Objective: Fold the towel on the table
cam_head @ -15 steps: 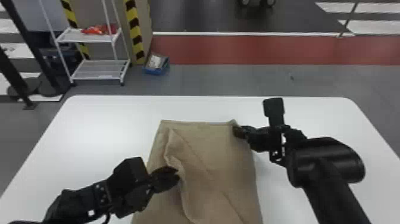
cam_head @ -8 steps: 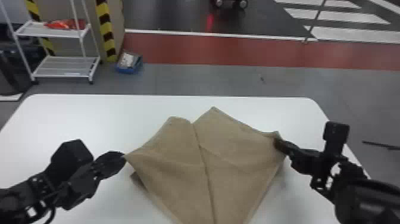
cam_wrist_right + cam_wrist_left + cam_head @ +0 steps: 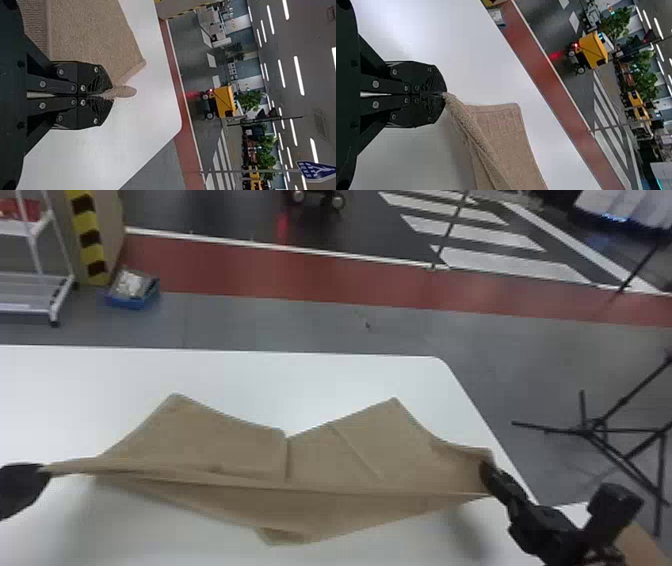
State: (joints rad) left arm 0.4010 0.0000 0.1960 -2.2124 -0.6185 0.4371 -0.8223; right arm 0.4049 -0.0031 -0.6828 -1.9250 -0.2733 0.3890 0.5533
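Observation:
The left gripper is at the head view's left edge, and the right gripper is at the right above the table's right edge. Between them the tan towel is stretched wide, its near edge pulled taut and two corners pointing to the far side. In the left wrist view the left gripper is shut on one corner of the towel. The right wrist view has the right gripper shut on another corner of the towel. The towel's underside is mostly hidden.
The white table extends beyond the towel on its far side. Past the table's right edge a black tripod stand is on the floor. A white shelf rack and a blue box stand behind at the left.
Both grippers have moved apart, drawing the towel from a loosely folded sheet into a wide stretched shape. The head view has swung toward the right, bringing the tripod into sight.

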